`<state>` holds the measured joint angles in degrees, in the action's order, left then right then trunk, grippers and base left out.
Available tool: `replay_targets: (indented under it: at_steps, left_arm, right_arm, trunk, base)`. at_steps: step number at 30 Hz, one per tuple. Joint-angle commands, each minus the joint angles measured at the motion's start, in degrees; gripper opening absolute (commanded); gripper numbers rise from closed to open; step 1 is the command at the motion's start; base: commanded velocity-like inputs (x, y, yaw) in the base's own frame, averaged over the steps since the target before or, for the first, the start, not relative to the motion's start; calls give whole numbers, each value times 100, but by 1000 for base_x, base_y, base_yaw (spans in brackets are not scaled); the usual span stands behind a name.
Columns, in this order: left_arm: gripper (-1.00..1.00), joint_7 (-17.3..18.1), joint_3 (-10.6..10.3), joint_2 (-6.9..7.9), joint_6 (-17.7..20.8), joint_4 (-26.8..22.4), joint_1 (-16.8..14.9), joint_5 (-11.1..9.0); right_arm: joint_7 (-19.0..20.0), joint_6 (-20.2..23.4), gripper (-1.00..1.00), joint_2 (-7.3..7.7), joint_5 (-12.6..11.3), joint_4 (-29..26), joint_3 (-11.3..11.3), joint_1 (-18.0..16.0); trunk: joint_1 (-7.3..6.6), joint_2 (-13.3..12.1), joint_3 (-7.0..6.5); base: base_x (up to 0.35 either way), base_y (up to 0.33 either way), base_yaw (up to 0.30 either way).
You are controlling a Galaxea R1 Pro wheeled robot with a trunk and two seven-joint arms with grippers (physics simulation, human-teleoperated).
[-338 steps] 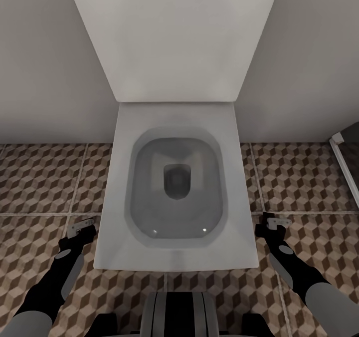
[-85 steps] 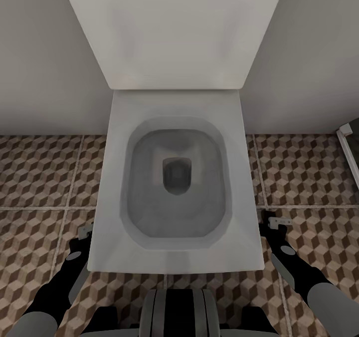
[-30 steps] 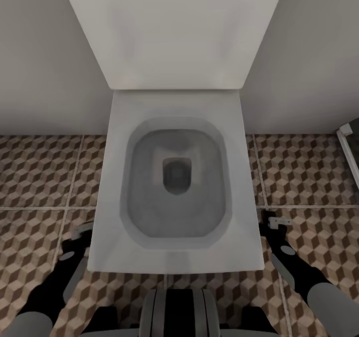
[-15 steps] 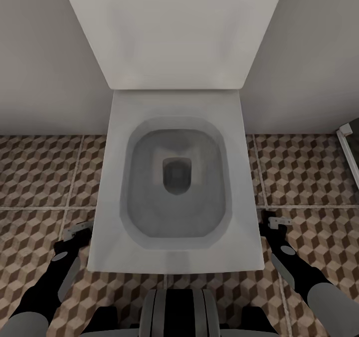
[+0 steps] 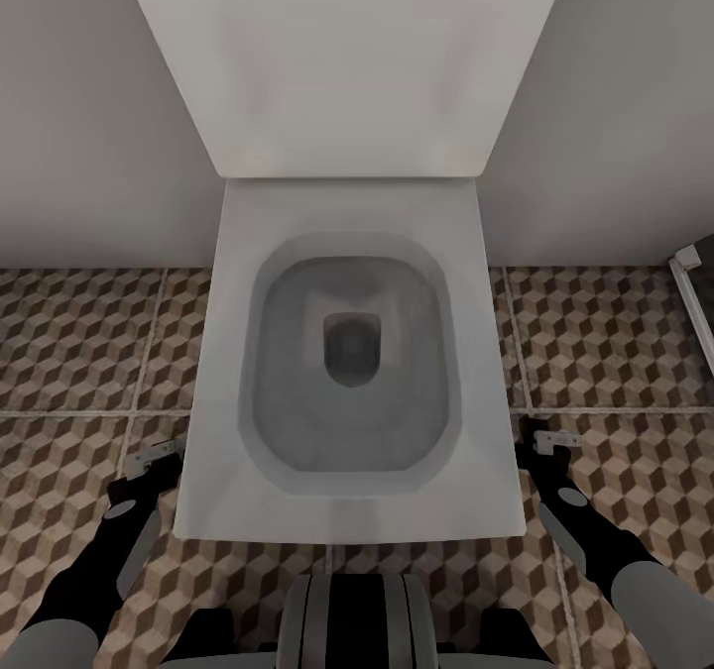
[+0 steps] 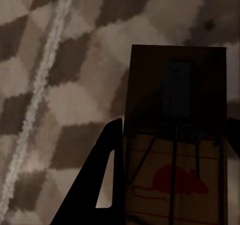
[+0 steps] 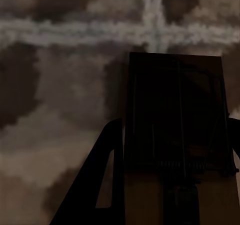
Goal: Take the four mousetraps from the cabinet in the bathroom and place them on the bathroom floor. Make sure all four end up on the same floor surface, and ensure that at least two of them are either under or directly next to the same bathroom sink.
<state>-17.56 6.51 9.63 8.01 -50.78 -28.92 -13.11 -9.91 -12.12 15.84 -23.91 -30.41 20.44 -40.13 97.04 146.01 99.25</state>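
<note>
Head view. One white toilet point(image 5: 347, 372), square-edged, bowl open, lid raised against the grey wall point(image 5: 89, 134) on the far side. The bathroom floor point(image 5: 79, 352), cube-patterned brown and beige tiles with pale grout, lies on both sides of the toilet and along its near edge. Left claw point(image 5: 151, 461) hangs low over the floor just left of the toilet's near left corner; its arm runs back to the near left. Right claw point(image 5: 551, 441) hangs low over the floor just right of the toilet's near right corner; its arm runs back to the near right. At far right, a dark framed edge point(image 5: 694, 302) meets the floor. The robot's dark trunk point(image 5: 352, 624) sits at the near centre.

Left wrist view. Left claw, clenched on one mousetrap point(image 6: 175, 145): flat wooden board with dark wire parts and a red mouse print, held between the dark fingers point(image 6: 100, 185), above the tiled floor point(image 6: 60, 85). A pale grout line runs across the floor beside it.

Right wrist view. Right claw, clenched on a second mousetrap point(image 7: 175, 130): board with wire spring and bar, in shadow, held between the dark fingers point(image 7: 97, 185), above the floor point(image 7: 65, 85). Two grout lines cross just beyond the board's far end.
</note>
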Motion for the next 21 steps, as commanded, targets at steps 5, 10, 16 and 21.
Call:
replay_targets:
  at_steps: [5, 10, 16, 21]
  left_arm:
    - [-100, -46, -14, 2, 25, -11, 0, -33]
    - [-100, -46, -18, -4, 17, -10, 1, -33]
    - [-100, -46, -20, -5, 16, -11, 0, -33]
    - [-100, -46, -26, -16, 16, -11, 2, -33]
  right_arm:
    - [-20, -27, -100, 7, -66, -1, 45, -4]
    - [-20, -26, -100, 7, -70, -1, 47, -4]
    - [-20, -27, 100, 13, -70, -1, 40, -4]
    - [-20, -27, 100, 15, -70, -1, 39, -4]
  trunk:
    - [-1, 1, 3]
    - [-1, 1, 3]
    - [-1, 1, 3]
    - [-1, 1, 3]
  base:
    - [0, 0, 0]
    - [0, 0, 0]
    - [0, 0, 0]
    - [0, 0, 0]
